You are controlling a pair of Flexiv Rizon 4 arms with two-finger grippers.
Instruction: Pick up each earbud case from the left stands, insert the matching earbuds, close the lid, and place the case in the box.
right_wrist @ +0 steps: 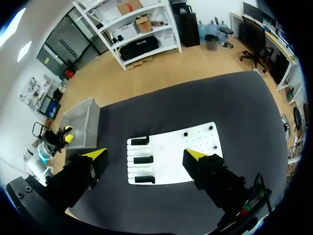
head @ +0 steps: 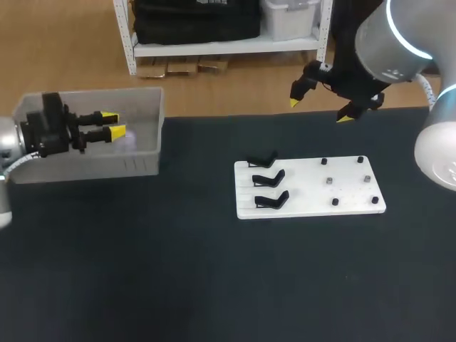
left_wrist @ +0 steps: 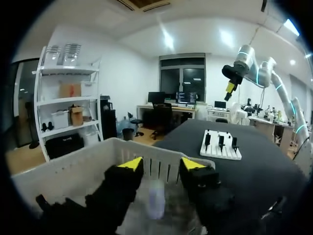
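Left wrist view: fingers of the left gripper (left_wrist: pixel 161 164) are seen released over the pale case (left_wrist: pixel 155 198) in the box (left_wrist: pixel 68 169); a straight upward withdrawal is advised.

Blurred pale object (left_wrist: pixel 155 198) in box (left_wrist: pixel 73 169)

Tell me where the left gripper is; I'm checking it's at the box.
Head view: the left gripper is at the table's far left, open over the clear box, well left of the white stand board.
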